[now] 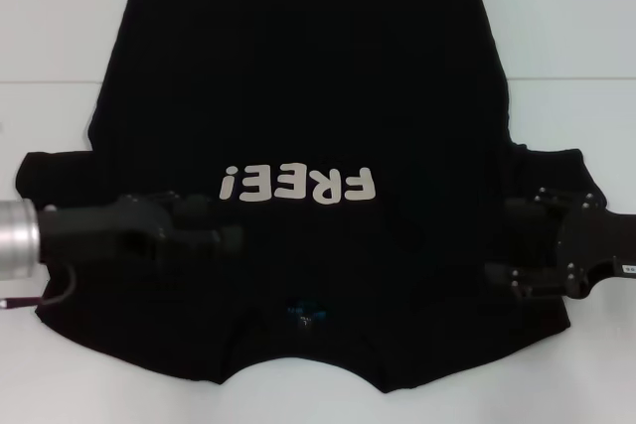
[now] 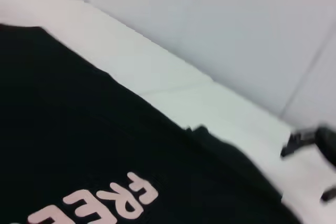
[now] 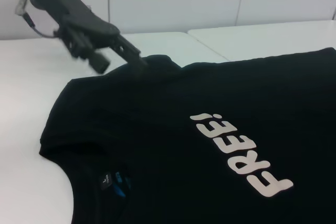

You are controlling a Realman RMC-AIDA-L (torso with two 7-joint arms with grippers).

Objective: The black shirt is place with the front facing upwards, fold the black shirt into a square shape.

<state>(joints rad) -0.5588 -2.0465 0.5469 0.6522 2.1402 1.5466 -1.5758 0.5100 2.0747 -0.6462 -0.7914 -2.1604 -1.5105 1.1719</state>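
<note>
Shirt: we find the black shirt (image 1: 298, 96) flat on the white table (image 1: 50, 37), "FREE!" upward.
Left gripper (image 1: 234, 237): over its chest; fingers open.
Right gripper (image 1: 497, 245): over its right sleeve; also open.

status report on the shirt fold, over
Left gripper low over the chest, right gripper low over the sleeve area. Black cotton FREE! T-shirt flat, front up, unfolded. Nothing in the way.

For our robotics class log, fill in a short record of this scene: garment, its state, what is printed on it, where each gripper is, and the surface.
garment: black shirt
state: spread flat, front up, collar nearest the robot, not yet folded
print: FREE! lettering
left gripper: low over the shirt's chest
right gripper: over the right sleeve side
surface: white table
</note>
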